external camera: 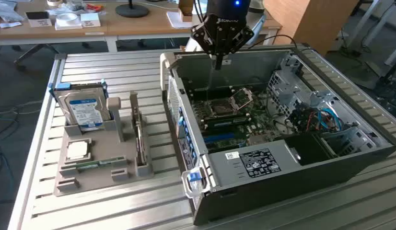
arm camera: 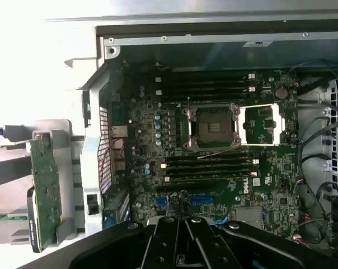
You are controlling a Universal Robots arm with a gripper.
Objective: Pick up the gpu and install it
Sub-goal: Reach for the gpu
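Note:
The gpu (external camera: 140,139) stands on edge in a slot of the grey parts holder (external camera: 89,179), on the slatted table to the exterior view's left of the open computer case (external camera: 281,158). In the wrist view the gpu (arm camera: 45,193) shows as a thin green board in the holder, outside the case wall. My gripper (external camera: 218,61) hangs above the far end of the case, over the motherboard (arm camera: 214,162), well away from the gpu. Its fingers (arm camera: 174,244) are pressed together, shut on nothing.
A silver hard drive (external camera: 87,111), a CPU chip (external camera: 77,150) and a RAM stick (external camera: 96,164) also sit in the holder. On the motherboard the CPU socket (arm camera: 212,126) lies open, with blue slots (arm camera: 202,199) near the gripper. Cables (external camera: 320,120) fill the case's right side.

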